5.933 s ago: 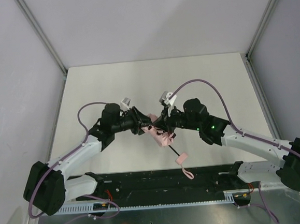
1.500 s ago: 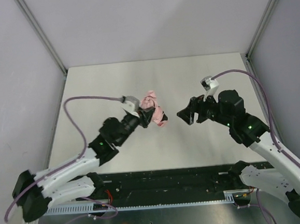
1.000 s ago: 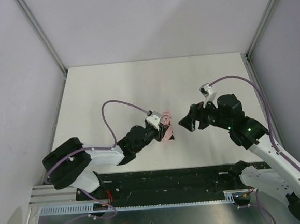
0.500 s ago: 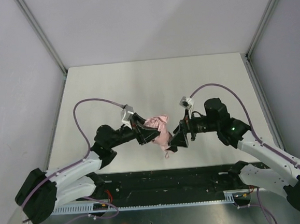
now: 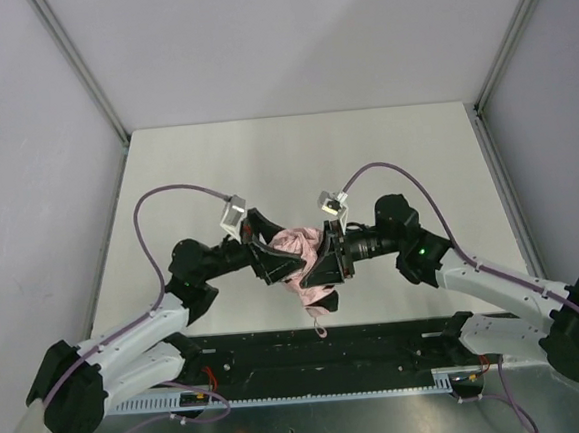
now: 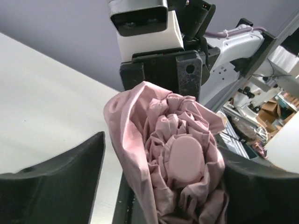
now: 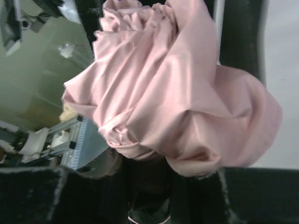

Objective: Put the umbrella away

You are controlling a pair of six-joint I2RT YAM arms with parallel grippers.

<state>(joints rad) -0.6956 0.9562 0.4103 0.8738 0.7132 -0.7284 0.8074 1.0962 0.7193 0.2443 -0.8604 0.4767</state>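
Table (image 5: 265, 158) lay pale beneath the left arm (image 5: 147, 323) and right arm (image 5: 490, 279), which met above its near middle; between them was the umbrella (image 5: 300, 254), a crumpled pink bundle apparently held off the surface, its long axis seemingly running from far side to near edge, crosswise to both claws; left claw (image 5: 273, 265) flanked it from the left, fingers apart, one finger (image 6: 56, 177) clear of the fabric; right claw (image 5: 326, 266) looked clamped on the bundle from the right, so neither arm was nearer; round pink cap (image 6: 187, 156) faced the left wrist view; wrist loop (image 5: 319, 322) dangled below.
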